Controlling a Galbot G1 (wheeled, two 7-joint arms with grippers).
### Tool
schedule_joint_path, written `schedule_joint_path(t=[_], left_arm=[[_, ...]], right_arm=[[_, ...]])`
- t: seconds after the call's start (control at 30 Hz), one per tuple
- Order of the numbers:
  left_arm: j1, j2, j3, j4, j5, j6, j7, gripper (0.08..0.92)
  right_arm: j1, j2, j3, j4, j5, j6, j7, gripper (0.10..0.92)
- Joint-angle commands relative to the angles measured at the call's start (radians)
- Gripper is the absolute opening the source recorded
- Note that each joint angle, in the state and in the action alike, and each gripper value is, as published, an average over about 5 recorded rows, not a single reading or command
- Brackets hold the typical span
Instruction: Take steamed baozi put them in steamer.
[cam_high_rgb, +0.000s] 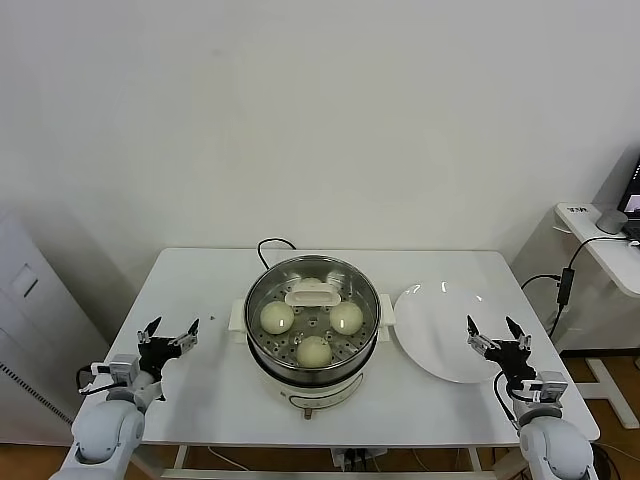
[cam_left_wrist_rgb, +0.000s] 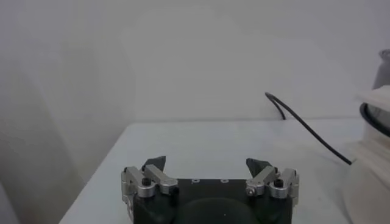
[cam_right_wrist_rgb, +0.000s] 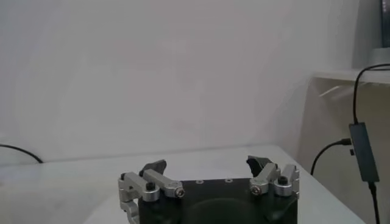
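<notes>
The steamer (cam_high_rgb: 262, 350), a shiny steel pot on a white base, stands mid-table. Three cream-white baozi rest on its perforated tray: one on the left (cam_high_rgb: 277, 317), one on the right (cam_high_rgb: 346, 317), one at the front (cam_high_rgb: 313, 350). A white handle (cam_high_rgb: 313, 296) spans the middle above them, seemingly on a clear lid. My left gripper (cam_high_rgb: 168, 335) (cam_left_wrist_rgb: 210, 164) hovers open and empty over the table's left part, well clear of the pot, whose side (cam_left_wrist_rgb: 375, 140) shows in the left wrist view. My right gripper (cam_high_rgb: 492, 333) (cam_right_wrist_rgb: 207, 164) is open and empty at the table's right end.
A bare white plate (cam_high_rgb: 445, 330) lies between the steamer and my right gripper. A black cable (cam_high_rgb: 270, 245) (cam_left_wrist_rgb: 304, 125) loops behind the pot. To the right, off the table, stands a side desk (cam_high_rgb: 600, 235) with a hanging cable and adapter (cam_right_wrist_rgb: 361, 152).
</notes>
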Motion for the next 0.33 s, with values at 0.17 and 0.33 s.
schedule_joint_path(t=[0.17, 0.33], left_arm=[[0.000, -0.015, -0.011, -0.009, -0.003, 0.006, 0.000, 0.823], [0.000, -0.013, -0.013, -0.012, -0.004, 0.007, 0.000, 0.823]], right_arm=[[0.002, 0.003, -0.002, -0.004, -0.023, -0.004, -0.012, 0.823], [0.000, 0.005, -0.008, -0.002, -0.029, -0.005, -0.013, 0.823]])
